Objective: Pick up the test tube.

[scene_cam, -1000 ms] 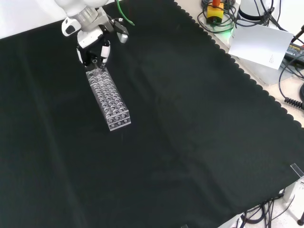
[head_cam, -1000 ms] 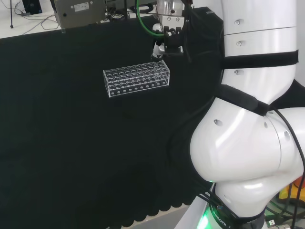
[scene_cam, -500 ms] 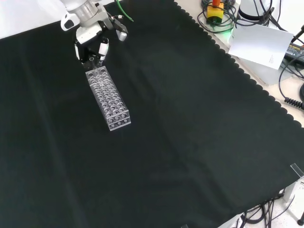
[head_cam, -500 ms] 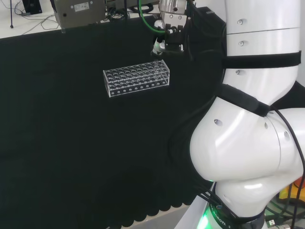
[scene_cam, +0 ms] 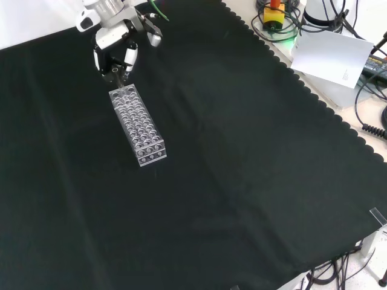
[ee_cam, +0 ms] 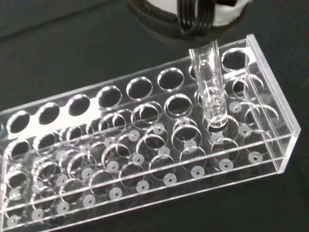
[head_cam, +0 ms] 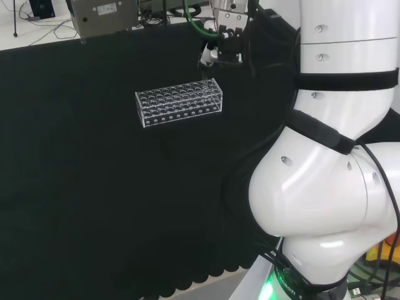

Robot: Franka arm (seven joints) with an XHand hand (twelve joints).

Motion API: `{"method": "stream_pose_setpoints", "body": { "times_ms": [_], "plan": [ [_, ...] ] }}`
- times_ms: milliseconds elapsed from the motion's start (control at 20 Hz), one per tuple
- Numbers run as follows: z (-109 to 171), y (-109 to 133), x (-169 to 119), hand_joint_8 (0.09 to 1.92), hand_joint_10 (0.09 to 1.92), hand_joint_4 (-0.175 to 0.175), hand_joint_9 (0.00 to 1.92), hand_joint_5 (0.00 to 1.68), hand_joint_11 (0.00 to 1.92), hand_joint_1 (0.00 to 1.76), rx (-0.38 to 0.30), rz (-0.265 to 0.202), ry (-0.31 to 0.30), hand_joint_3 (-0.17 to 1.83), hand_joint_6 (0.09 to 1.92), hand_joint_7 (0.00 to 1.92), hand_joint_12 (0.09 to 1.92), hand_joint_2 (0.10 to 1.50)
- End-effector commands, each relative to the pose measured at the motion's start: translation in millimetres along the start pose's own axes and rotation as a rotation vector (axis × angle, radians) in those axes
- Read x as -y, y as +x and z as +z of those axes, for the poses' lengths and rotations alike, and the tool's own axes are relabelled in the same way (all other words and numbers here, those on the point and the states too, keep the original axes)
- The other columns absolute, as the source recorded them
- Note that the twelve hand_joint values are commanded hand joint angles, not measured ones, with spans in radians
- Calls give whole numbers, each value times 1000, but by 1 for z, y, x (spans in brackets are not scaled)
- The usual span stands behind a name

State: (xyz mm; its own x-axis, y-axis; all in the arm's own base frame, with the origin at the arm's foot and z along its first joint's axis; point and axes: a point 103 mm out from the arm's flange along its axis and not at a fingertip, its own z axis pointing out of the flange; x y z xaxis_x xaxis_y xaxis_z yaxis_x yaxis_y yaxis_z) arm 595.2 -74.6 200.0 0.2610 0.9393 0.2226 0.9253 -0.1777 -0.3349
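My hand [scene_cam: 118,49] is grasping the test tube [ee_cam: 209,82], my fingers [ee_cam: 193,19] curling round its upper end. The tube is hanging upright, its rounded bottom still inside a hole near one end of the clear rack [ee_cam: 145,145]. In the front view, I am holding it at the far end of the rack [scene_cam: 137,125], which is resting on the black cloth [scene_cam: 242,169]; in the head view, at its right end [head_cam: 179,102].

Clear glass test tube [ee_cam: 210,92]: colourless, see-through. Clear plastic rack [scene_cam: 137,125] w/ rows of round holes, small white dots on its base. Flat cloth [scene_cam: 242,157] was plain black. Hand [scene_cam: 121,51] black & white; cable [head_cam: 199,34] green.
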Motion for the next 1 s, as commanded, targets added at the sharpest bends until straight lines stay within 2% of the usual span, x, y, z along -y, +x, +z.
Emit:
{"method": "stream_pose_setpoints", "body": {
  "times_ms": [50, 400, 650, 1000],
  "plan": [
    [-16, 0, 6, 957, 540, -175, 1245, 1094, 1264, 1413, -26, -9, -13, -1, 511, 1213, 852, 1013],
    [-38, 6, 15, 953, 535, -175, 1248, 1096, 1265, 1414, -26, -29, -29, -1, 508, 1215, 850, 1013],
    [-62, 9, 27, 950, 531, -175, 1251, 1097, 1266, 1414, -51, -45, -52, -1, 506, 1216, 850, 1012],
    [-92, 15, 47, 947, 531, -175, 1251, 1100, 1266, 1414, -46, -75, -85, -1, 500, 1218, 849, 1011]
  ]
}}
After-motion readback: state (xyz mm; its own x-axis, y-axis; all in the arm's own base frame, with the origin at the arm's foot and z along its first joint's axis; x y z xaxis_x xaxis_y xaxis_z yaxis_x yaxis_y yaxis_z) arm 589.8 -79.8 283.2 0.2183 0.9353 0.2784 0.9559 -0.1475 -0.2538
